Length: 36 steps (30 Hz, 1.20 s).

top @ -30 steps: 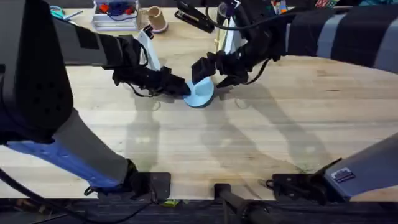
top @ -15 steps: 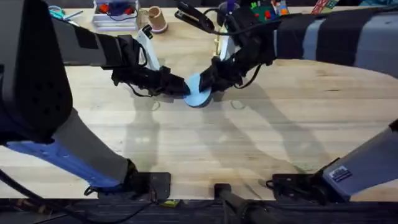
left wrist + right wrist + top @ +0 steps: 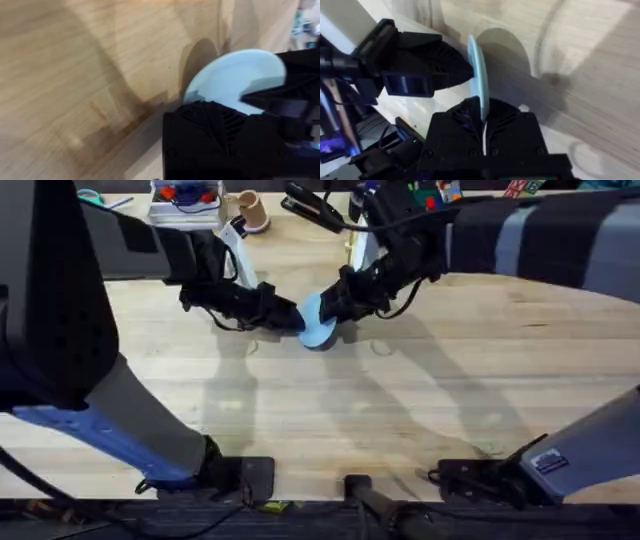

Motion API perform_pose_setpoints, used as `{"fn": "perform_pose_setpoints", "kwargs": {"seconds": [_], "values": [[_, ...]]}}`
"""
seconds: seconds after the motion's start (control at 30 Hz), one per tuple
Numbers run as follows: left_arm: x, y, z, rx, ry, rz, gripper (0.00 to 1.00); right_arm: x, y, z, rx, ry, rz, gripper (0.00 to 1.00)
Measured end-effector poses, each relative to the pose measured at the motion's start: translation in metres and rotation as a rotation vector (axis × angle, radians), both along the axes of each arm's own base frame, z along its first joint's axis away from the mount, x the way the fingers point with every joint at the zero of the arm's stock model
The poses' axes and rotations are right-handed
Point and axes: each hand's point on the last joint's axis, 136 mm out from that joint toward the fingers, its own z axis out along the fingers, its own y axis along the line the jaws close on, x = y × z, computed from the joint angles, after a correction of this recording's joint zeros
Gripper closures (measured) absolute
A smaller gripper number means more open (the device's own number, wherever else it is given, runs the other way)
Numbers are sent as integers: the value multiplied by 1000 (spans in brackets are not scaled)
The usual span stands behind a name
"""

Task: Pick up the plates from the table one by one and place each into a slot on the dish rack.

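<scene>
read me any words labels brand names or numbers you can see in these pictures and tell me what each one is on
None can be read.
A white label on the right arm's base, overhead view: marks too small and blurred to read.
The pale blue plate, the table and both end effectors, left and right: no text.

surface: pale wood planks [image 3: 400, 410] | far edge: clear tray [image 3: 185, 205], tan cup [image 3: 252, 210] | light: soft shadows
</scene>
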Motion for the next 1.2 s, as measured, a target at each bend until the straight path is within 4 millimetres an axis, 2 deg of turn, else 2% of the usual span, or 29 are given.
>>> {"fn": "perform_pose_setpoints", "kwargs": {"seconds": [0.1, 0.2, 0.4, 0.6, 0.9, 1.07, 1.1, 1.2], "values": [[2, 5, -2, 56, -1, -4, 960, 5, -9, 9, -27, -43, -19, 970], [2, 11, 5, 99, -19, 0, 960, 12, -20, 29, -34, -106, -45, 970], [9, 19, 59, 167, -160, 12, 961, 15, -40, 71, -44, -213, -92, 970], [4, 34, 108, 290, -259, 39, 961, 5, -64, 93, -111, -249, -114, 970], [-5, 55, 158, 435, -316, 74, 961, -4, -102, 133, -310, -268, -121, 970], [-2, 60, 176, 464, -341, 86, 960, -5, -125, 160, -417, -306, -152, 970], [-1, 61, 178, 470, -347, 88, 941, -5, -128, 164, -433, -313, -157, 970], [0, 63, 179, 481, -352, 89, 768, -4, -138, 174, -476, -336, -172, 970]]}}
